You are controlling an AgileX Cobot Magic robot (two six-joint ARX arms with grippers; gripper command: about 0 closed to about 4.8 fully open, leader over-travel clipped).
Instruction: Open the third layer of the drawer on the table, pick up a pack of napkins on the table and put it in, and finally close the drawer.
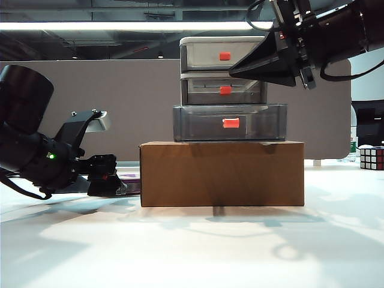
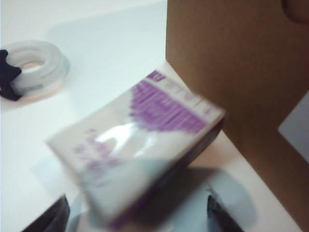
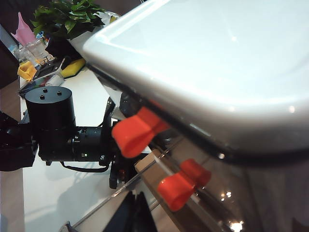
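Note:
The drawer (image 1: 223, 72) stands on a brown cardboard box (image 1: 222, 174). Its third layer (image 1: 230, 122) is pulled out toward the exterior camera, red-orange handle in front. The pack of napkins (image 2: 140, 145), purple and white, lies on the table (image 1: 192, 246) against the box's side, blurred in the left wrist view. My left gripper (image 2: 137, 220) is low at the box's left (image 1: 108, 180), open, one finger (image 2: 53, 217) on each side of the pack. My right gripper (image 1: 235, 68) hovers shut by the upper tiers, its fingers (image 3: 137, 212) together near two red-orange handles (image 3: 137, 130).
A roll of clear tape (image 2: 34, 67) lies on the table beyond the pack. The cardboard box (image 2: 231, 72) rises close beside the pack. A Rubik's cube (image 1: 372, 157) sits at the far right. The left arm (image 3: 53, 125) shows below the drawer unit in the right wrist view.

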